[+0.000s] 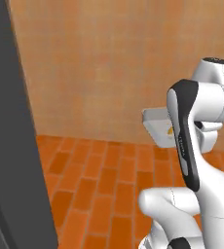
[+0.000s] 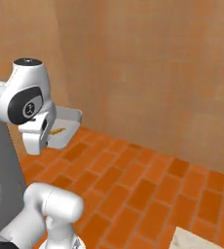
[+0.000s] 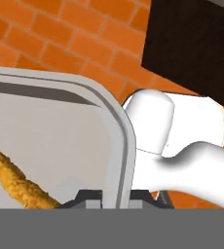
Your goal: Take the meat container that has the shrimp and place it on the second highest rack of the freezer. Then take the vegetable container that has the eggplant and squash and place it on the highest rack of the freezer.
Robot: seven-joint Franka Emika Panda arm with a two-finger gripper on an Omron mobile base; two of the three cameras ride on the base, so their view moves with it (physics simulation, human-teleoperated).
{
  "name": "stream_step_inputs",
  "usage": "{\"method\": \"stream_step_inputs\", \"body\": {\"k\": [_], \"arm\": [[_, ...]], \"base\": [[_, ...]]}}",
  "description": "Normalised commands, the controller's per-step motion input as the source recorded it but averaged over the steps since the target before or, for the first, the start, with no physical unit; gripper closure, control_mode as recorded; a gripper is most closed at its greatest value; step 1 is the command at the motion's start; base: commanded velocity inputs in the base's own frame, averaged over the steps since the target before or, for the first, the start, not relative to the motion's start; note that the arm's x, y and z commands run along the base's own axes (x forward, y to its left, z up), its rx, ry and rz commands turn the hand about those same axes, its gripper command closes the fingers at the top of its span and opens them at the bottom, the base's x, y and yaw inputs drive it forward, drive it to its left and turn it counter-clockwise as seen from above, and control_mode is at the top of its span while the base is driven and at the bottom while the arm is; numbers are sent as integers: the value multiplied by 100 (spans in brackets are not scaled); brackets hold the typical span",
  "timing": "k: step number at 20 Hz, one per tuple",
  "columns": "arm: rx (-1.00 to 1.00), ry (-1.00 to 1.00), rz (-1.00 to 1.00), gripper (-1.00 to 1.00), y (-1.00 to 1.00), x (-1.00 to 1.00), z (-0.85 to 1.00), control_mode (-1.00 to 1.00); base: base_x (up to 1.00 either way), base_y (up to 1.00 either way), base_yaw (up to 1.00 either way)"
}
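Observation:
My gripper (image 3: 116, 198) is shut on the right rim of the meat container (image 3: 46, 136), a shallow grey tray held in the air above the brick floor. The orange shrimp (image 3: 16, 180) lies inside it, toward the lower left of the hand view. From the left base the container (image 1: 155, 122) sticks out from behind my forearm, with a bit of the shrimp (image 1: 169, 131) showing. The right base view has the container (image 2: 66, 125) and shrimp (image 2: 58, 130) just beyond my hand. A tall dark grey panel (image 1: 11, 146), likely the freezer, fills the left edge. Its racks are out of view.
An orange brick floor (image 2: 133, 185) lies below, with a tan tiled wall (image 1: 99, 68) behind. A pale slab corner (image 2: 196, 240) shows at the bottom right. A dark panel (image 3: 192, 44) sits at the upper right of the hand view.

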Motion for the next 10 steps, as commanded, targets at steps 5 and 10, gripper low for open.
{"method": "stream_step_inputs", "body": {"k": [5,10], "arm": [[0,0,0,100,0,0,0,100],[0,0,0,100,0,0,0,100]], "base": [[0,-1,99],[0,-29,86]]}}
